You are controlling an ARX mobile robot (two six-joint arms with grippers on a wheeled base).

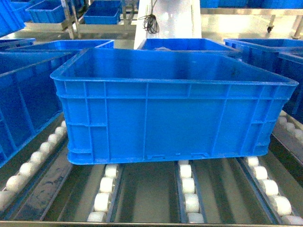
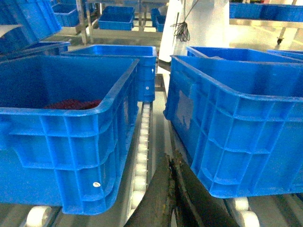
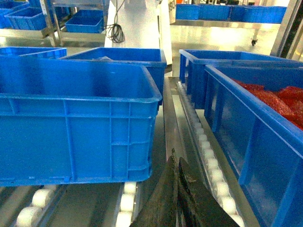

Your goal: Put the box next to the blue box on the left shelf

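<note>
Rollers [image 1: 105, 185] nearest; box [image 1: 170, 109] atop, ahead of tools.

Warehouse or factory floor, logistics-type setting. Grey metal flow rack [image 1: 156, 189] with rails of white plastic rollers [image 1: 190, 187] running front to back. Many identical ribbed blue plastic crates [image 1: 170, 109] sit on the rails side by side and behind each other; more crates on metal shelving [image 1: 71, 21] in the background. Shiny pale concrete-type floor [image 3: 213, 35], a white column [image 3: 135, 21] with a hanging coiled black cable [image 3: 115, 32]. Some crates hold red material [image 3: 274, 101].
</note>
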